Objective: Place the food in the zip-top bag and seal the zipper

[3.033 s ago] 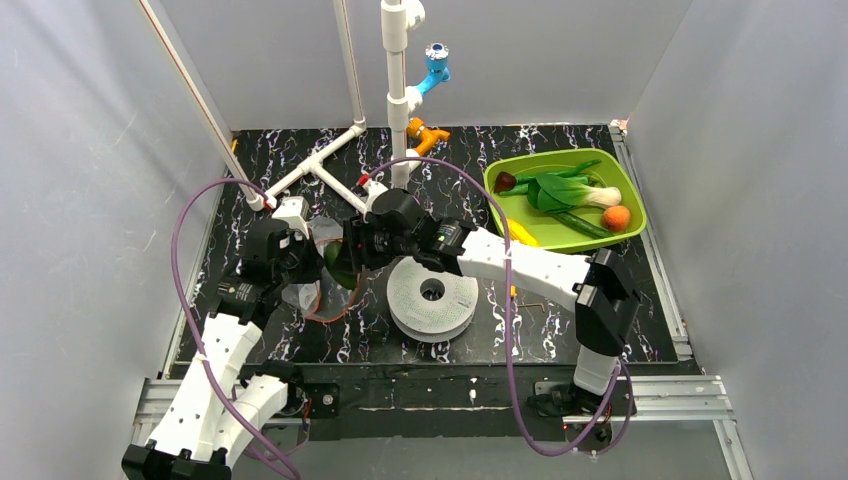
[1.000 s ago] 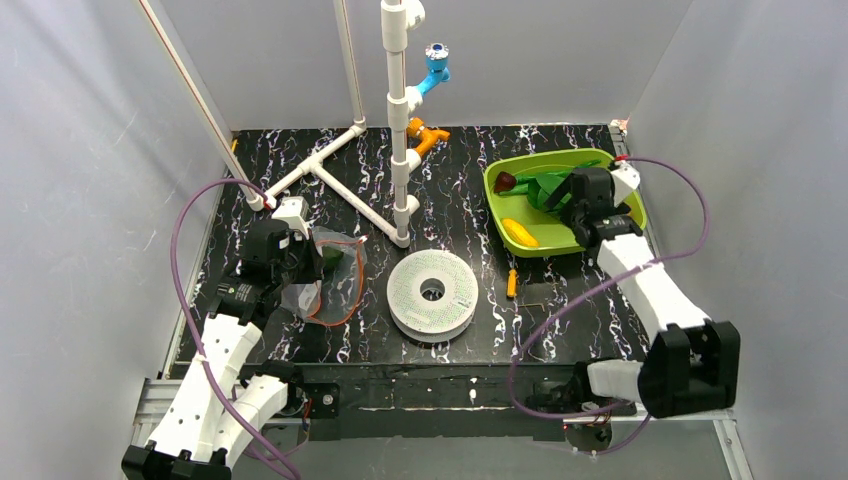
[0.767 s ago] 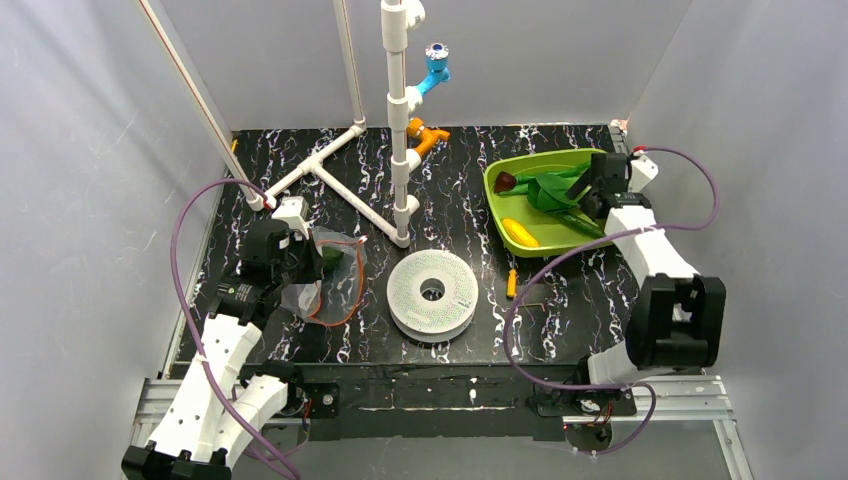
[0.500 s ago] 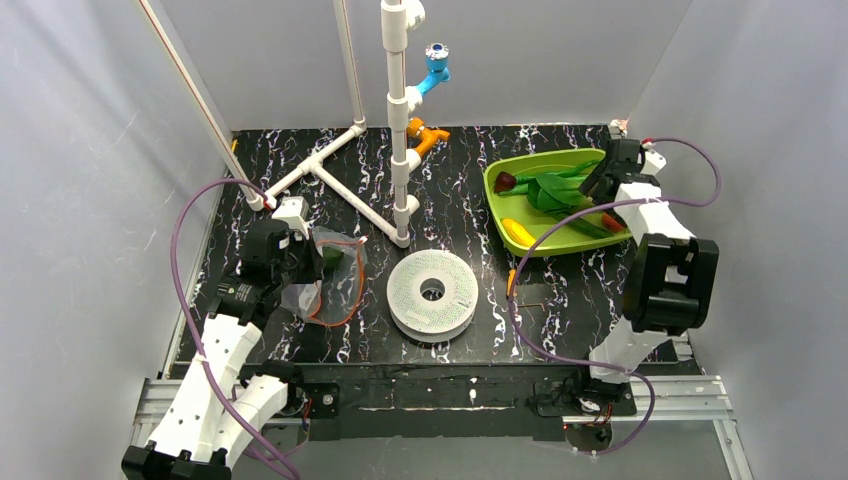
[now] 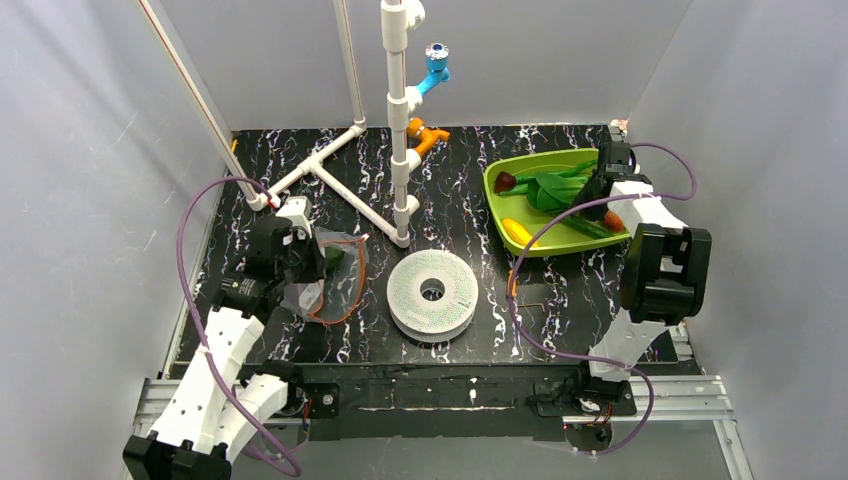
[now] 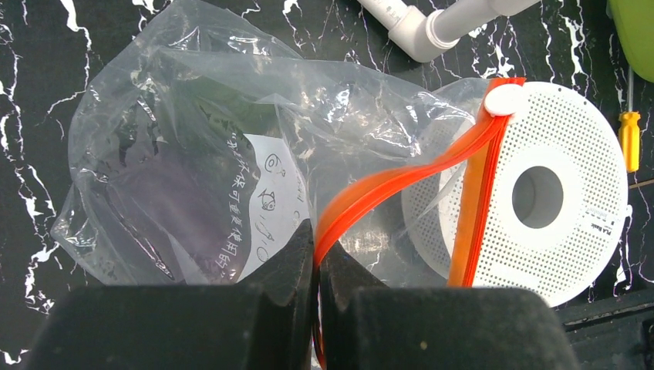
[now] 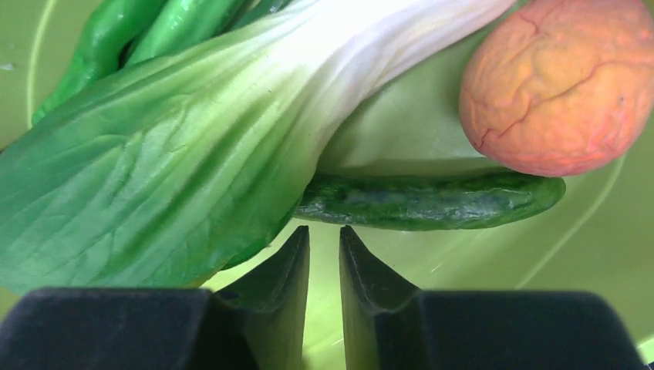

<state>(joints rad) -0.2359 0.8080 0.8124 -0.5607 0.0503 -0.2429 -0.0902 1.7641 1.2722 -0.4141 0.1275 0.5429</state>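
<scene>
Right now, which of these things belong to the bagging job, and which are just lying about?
For the job: zip-top bag, its orange-red zipper, bok choy, orange, green peppers, banana, plum.

Just lying about: white perforated disc, yellow-handled screwdriver, white pipes, lime-green tray holding the food.
</scene>
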